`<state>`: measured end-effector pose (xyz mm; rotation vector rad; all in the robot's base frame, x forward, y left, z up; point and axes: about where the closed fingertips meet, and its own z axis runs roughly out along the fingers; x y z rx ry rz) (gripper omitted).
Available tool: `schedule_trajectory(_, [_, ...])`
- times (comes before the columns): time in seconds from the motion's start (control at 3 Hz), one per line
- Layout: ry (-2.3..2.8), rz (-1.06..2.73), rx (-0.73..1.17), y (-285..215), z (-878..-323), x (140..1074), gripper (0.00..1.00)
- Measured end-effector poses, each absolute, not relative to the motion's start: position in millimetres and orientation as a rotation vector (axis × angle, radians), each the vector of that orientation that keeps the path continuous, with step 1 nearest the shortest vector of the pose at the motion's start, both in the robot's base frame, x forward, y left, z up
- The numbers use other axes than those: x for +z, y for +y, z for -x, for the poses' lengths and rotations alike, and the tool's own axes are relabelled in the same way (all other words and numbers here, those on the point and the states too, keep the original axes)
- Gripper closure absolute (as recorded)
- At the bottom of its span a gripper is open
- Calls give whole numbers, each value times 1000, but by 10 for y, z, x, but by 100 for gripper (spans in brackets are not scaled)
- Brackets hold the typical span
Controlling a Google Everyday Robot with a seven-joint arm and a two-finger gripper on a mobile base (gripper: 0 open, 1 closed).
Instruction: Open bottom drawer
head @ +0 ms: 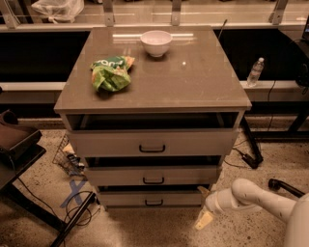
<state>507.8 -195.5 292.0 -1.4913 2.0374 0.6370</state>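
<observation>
Speckled floor (145, 231); tool (202, 207) hangs low, just right of the bottom drawer (153, 198), spread apart, empty.

Speckled floor (145, 230) w/ blue tape X (73, 194), cables (72, 212), dark table (19, 144) at L, glass rail (193, 12) behind, dim light

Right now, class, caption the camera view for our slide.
Gripper low at the right of the bottom drawer; bowl and green bag on the cabinet top.
</observation>
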Motion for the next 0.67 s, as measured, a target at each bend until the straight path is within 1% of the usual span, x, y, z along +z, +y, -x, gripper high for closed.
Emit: schedule_trajectory(0.67, [2009,1438,673,-1846,-5438,2430,0])
